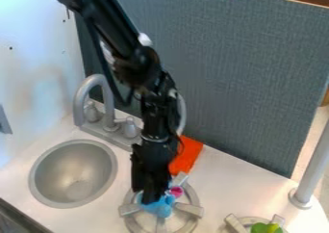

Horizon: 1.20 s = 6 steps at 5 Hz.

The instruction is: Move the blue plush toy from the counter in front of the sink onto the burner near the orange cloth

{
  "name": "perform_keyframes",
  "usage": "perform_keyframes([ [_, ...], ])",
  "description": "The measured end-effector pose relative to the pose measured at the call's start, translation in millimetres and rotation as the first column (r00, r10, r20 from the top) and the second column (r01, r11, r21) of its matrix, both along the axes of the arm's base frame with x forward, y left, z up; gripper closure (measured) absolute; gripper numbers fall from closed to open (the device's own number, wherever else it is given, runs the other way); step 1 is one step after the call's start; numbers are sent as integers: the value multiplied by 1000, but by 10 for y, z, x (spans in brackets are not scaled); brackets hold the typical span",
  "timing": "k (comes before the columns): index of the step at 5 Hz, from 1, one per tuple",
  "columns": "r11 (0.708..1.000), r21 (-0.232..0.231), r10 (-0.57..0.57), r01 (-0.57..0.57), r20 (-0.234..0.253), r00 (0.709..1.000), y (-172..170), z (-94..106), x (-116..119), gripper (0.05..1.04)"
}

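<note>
A grey fabric panel [237, 58] stands across the back, behind the pale counter [237, 179]. The black robot arm [135, 58] comes from the upper left, and its gripper [153, 194] hangs at the lower centre. The round metal sink [70, 169] lies at lower left, with the faucet [80, 102] behind it, and a grey post [315, 164] rises at the right edge. Beside the gripper, toward the back, is an orange item [186, 155], flat like cloth. The near burner [130, 209] sits at the bottom centre; the second burner [235, 222], at the bottom right, bears a green thing [267, 228].

The small, lumpy blue thing [157, 206] rests on the near burner, just under the gripper, with a pink bit [175, 192] beside it. Whether the gripper is open or closed, or has hold of the blue thing, cannot be told. The blue thing is probably light and somewhat soft, hardly fragile; a gentle pinch across its thick middle should suit it, clear of the burner's raised bars.
</note>
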<state>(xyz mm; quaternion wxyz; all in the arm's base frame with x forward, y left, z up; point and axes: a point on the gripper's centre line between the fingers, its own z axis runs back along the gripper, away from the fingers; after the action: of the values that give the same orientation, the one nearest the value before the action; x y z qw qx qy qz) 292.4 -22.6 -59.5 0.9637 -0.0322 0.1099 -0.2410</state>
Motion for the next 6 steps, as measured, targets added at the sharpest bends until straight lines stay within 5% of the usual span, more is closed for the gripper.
perform_keyframes([
  [1, 998, -2, 56, -56, 49, 997, 129, 234, -12, 117],
  [3, 999, 12, 43, -45, 137, 990, 273, 656, 101, 81],
  [4, 994, 27, 101, -110, 233, 967, 349, 749, 459, 83],
  [5, 983, 29, 172, -183, 213, 962, 481, 504, 658, 83],
  [6, 951, -21, 305, -310, 259, 917, 531, 349, 817, 83],
])
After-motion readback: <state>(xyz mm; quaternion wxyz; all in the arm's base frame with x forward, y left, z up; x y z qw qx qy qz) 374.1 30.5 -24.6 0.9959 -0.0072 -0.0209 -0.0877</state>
